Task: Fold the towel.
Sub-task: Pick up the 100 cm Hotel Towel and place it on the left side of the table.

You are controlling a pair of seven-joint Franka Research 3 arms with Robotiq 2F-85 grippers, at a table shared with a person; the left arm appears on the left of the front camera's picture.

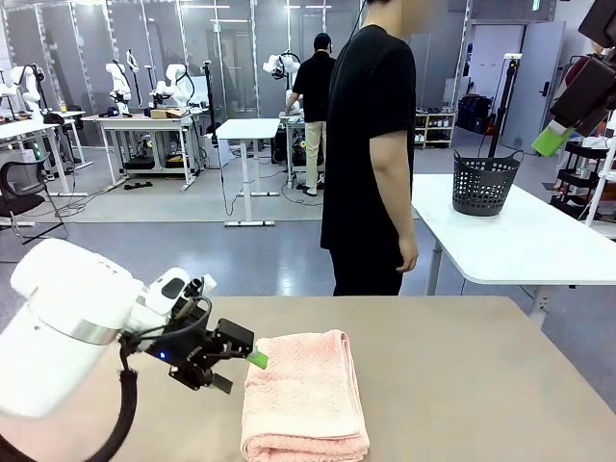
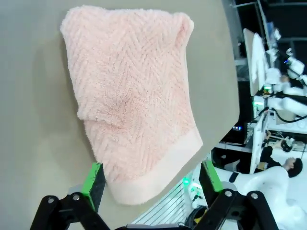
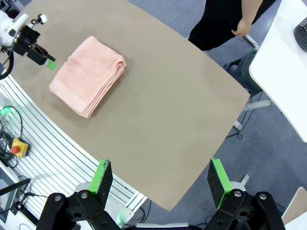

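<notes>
Tan table [image 1: 462, 366], folded towel [image 1: 303, 399], open left gripper [image 1: 245, 366] beside it.

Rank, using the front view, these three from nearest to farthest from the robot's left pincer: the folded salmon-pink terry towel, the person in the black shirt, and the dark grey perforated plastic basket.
1. Folded salmon-pink terry towel: on the tan table, right beside the open left pincer.
2. Person in the black shirt: standing past the table's far edge.
3. Dark grey perforated plastic basket: on the white table, far right.

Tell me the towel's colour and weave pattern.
Salmon pink, with a herringbone zigzag texture and a plain border; the towel shows best in the left wrist view.
</notes>
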